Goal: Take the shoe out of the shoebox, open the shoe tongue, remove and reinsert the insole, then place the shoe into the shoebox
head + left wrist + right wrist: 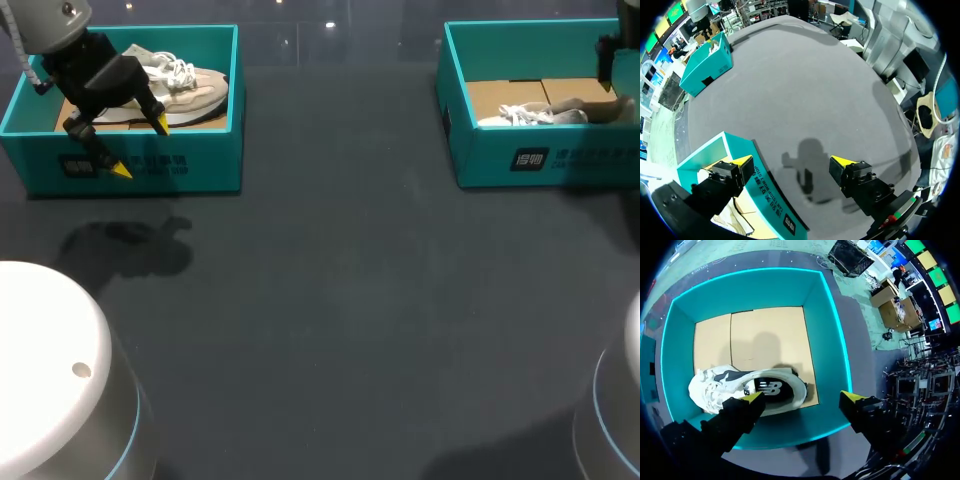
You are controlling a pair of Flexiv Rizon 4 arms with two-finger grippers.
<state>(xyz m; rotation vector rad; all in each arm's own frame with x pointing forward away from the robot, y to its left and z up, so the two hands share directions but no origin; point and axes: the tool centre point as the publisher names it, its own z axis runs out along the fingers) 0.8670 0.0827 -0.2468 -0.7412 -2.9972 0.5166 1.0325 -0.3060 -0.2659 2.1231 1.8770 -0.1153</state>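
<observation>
Head view: right gripper mostly cut off, perhaps above shoe; released, like left gripper

The right gripper hangs over an open teal shoebox, its yellow-tipped fingers spread wide. A white shoe with a dark side panel lies on the box's brown cardboard floor, close to one wall. One fingertip sits above the shoe, the other above the box's rim.
</observation>
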